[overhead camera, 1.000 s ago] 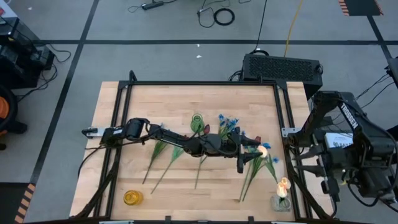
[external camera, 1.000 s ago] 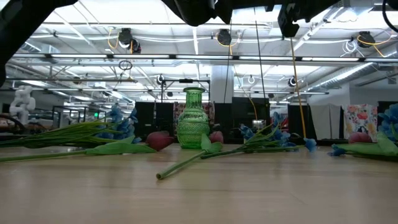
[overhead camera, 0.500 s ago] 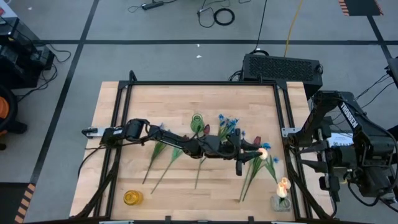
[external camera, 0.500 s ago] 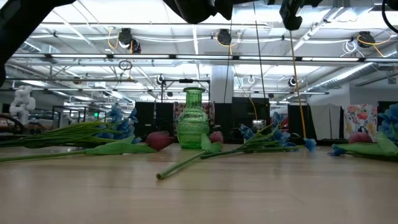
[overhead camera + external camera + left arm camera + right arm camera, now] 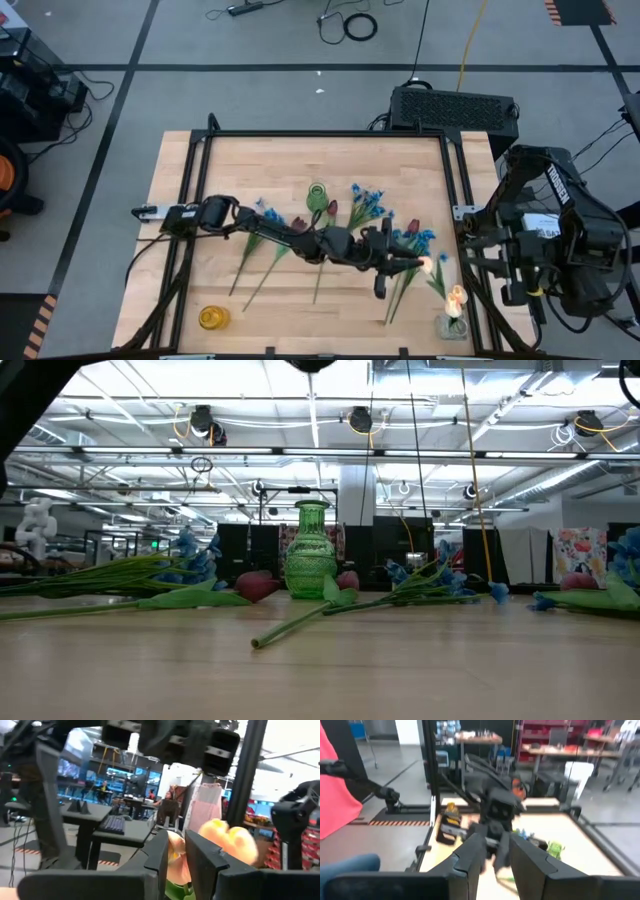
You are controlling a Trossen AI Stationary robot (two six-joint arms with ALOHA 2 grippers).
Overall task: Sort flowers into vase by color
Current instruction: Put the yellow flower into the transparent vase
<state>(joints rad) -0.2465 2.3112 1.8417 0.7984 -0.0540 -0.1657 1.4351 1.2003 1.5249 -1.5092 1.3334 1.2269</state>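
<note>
Two fingers of my left gripper (image 5: 176,857) pinch a cream-yellow tulip (image 5: 225,840) at the table's (image 5: 200,290) right side. More flowers (image 5: 300,225) lie mid-table around the green vase (image 5: 317,192). My right gripper (image 5: 492,852) waits off the right edge, fingers slightly parted, empty.

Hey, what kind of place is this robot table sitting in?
Probably a large robotics lab or workshop hall: ceiling trusses with hanging lights, desks with a keyboard behind the table, and taped lines and loose cables on the floor.

grey taped floor (image 5: 250,90), loose cables (image 5: 350,22), bright ceiling lights (image 5: 315,430)
</note>
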